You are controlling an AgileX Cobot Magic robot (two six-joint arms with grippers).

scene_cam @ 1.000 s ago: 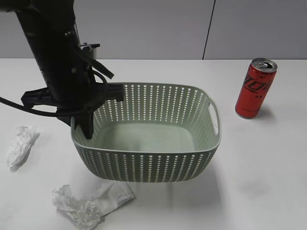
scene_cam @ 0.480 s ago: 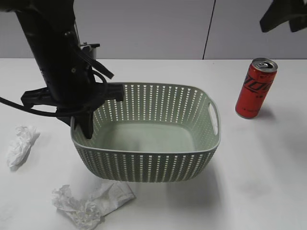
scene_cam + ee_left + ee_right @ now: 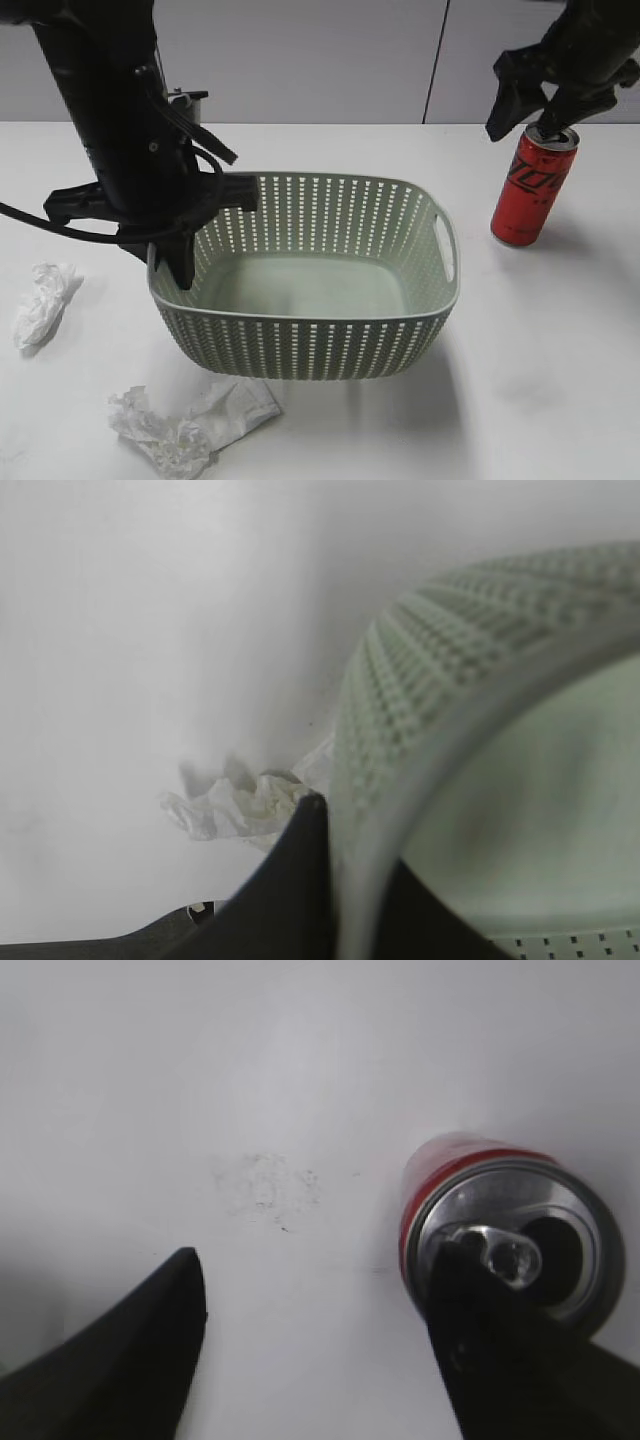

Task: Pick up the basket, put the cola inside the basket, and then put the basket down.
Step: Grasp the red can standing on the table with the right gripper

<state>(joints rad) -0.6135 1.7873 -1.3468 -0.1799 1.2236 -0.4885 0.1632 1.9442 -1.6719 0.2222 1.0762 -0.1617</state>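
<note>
Left claw clamped on basket rim at frame left, right claw spread above cola upper right, loading pending.

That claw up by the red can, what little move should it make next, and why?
Probably shift sideways to centre on the cola before descending. The right claw is open just above the can, but the wrist view shows the cola under one finger rather than in the gap. The left claw holds the basket by its rim.
</note>
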